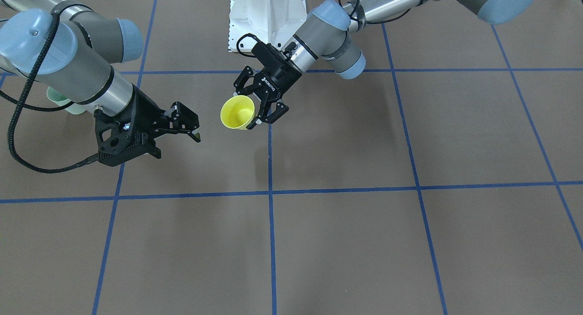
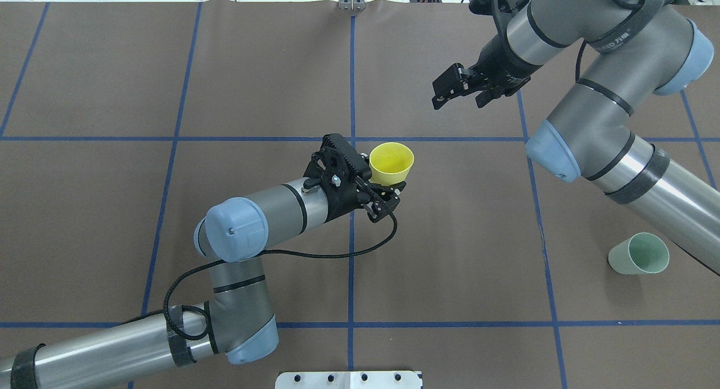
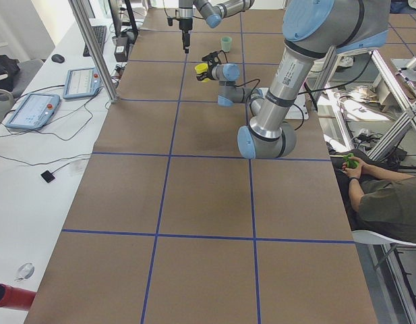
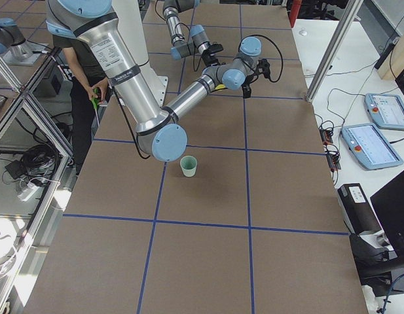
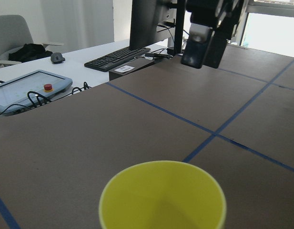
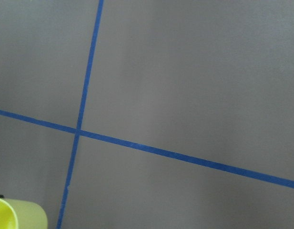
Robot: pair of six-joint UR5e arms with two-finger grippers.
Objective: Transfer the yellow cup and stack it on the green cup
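Note:
My left gripper (image 2: 383, 182) is closed around the body of the yellow cup (image 2: 391, 163) and holds it above the table near the centre line, mouth tilted up; it also shows in the front view (image 1: 237, 112) and fills the bottom of the left wrist view (image 5: 162, 200). My right gripper (image 2: 437, 96) hangs over the table beyond the cup, apart from it, and looks open and empty. The green cup (image 2: 639, 254) stands upright on the table by my right arm, partly hidden behind that arm in the front view (image 1: 58, 100).
The brown table (image 2: 253, 68) carries a blue tape grid. The white robot base (image 1: 266, 14) sits at the near edge. A side desk with keyboard (image 5: 117, 58) and pendants (image 5: 27, 88) runs along the far side. A seated person (image 3: 383, 196) is beside the table.

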